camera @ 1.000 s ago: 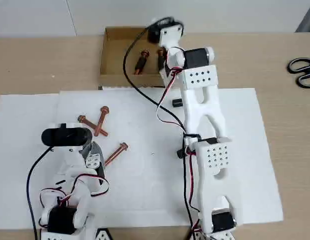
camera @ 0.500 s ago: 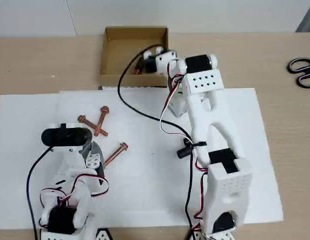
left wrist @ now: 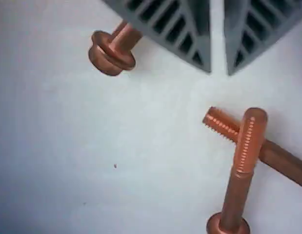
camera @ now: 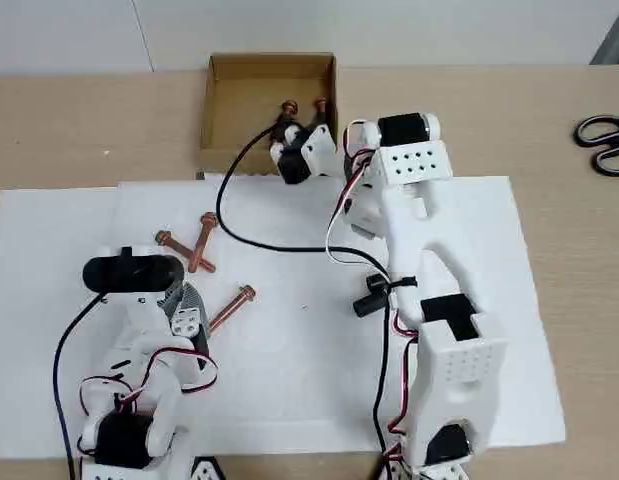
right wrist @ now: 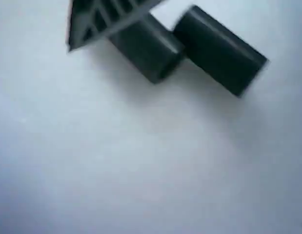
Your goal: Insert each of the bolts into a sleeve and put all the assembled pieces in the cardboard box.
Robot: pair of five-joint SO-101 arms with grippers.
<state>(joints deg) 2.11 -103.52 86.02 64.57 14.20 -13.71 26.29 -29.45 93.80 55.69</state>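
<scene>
Three copper bolts lie on the white paper: a crossed pair [camera: 194,245] [left wrist: 242,165] and a single bolt [camera: 232,307] [left wrist: 112,48]. My left gripper [camera: 185,306] [left wrist: 217,72] hangs just over them, fingers almost together with only a thin slit and nothing held. Two assembled pieces [camera: 287,116] [camera: 320,108] lie in the cardboard box [camera: 229,100]. My right gripper [camera: 357,208] is over the paper below the box, mostly hidden under its arm. One grey finger [right wrist: 107,19] hangs above two black sleeves [right wrist: 146,48] [right wrist: 221,51], with no second finger close by.
Scissors [camera: 604,132] lie at the far right on the wooden table [camera: 89,120]. The white paper [camera: 289,380] covers the middle. The right arm's black cable [camera: 259,245] loops across the paper between the arms.
The right arm has drawn back from over the box to the paper's far edge, leaving both assembled pieces inside. The left arm has not moved.
</scene>
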